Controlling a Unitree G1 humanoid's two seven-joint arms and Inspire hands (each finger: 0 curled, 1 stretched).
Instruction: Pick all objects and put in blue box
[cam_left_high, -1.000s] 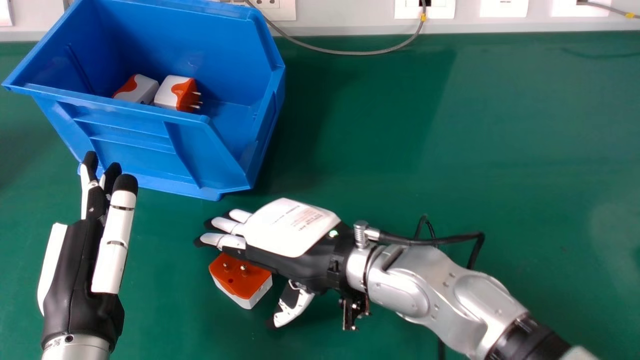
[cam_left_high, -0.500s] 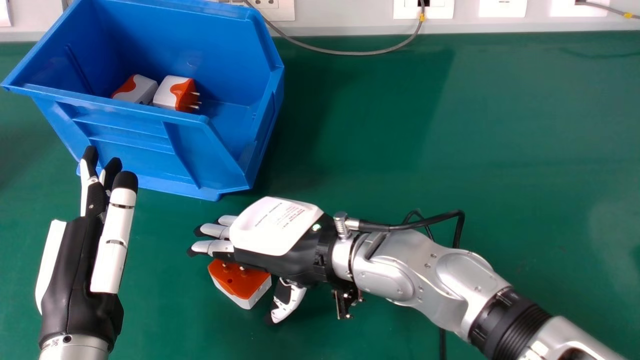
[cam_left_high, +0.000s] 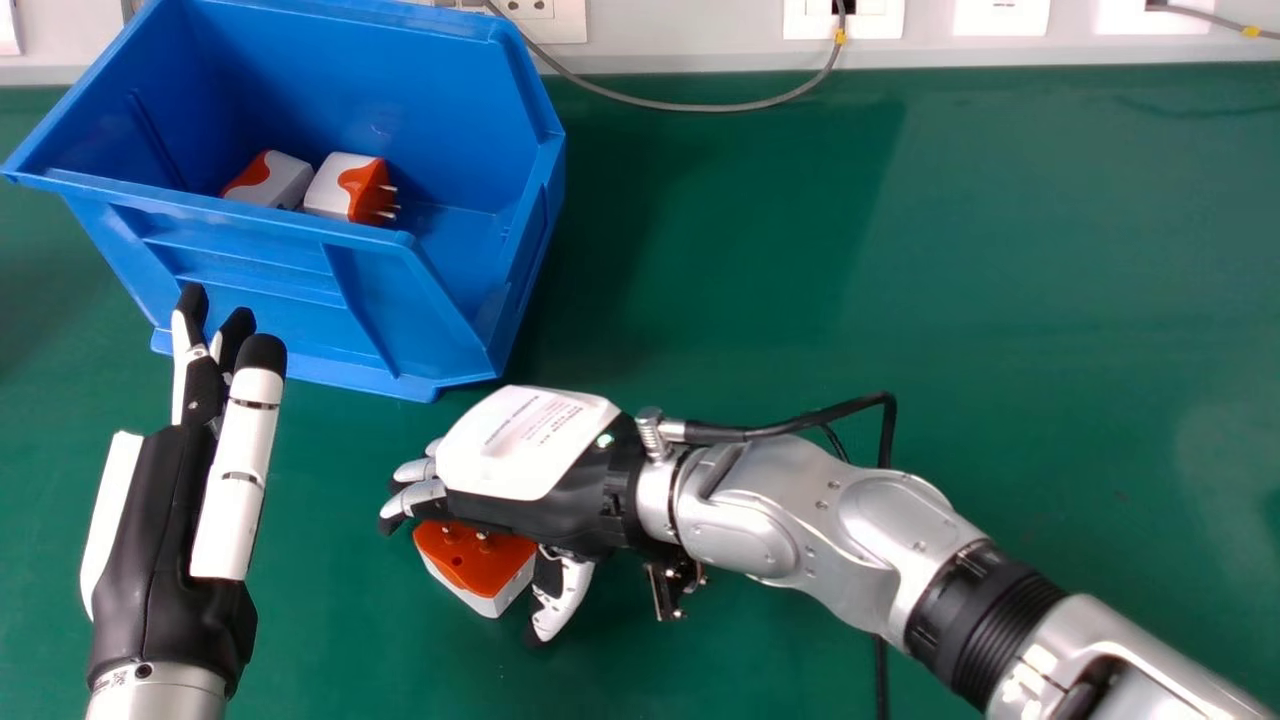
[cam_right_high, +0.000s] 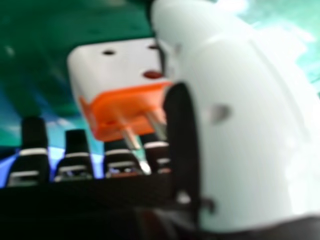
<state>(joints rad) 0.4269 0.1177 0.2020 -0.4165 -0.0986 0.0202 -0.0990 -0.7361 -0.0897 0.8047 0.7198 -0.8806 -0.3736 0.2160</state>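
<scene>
One orange-and-white adapter (cam_left_high: 475, 570) below the palm of the open right hand (cam_left_high: 520, 450), between thumb and slightly bent fingers. Lies partly covered by that hand; cannot tell about contact. In the right hand view, loses one end behind the thumb. Ahead of the left hand (cam_left_high: 160, 560), open and straight-fingered, two more adapters (cam_left_high: 330, 190) inside the blue box (cam_left_high: 270, 270), with undersides hidden.

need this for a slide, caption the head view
Right hand over an orange-and-white plug adapter on the green table, two more in the blue box
</scene>
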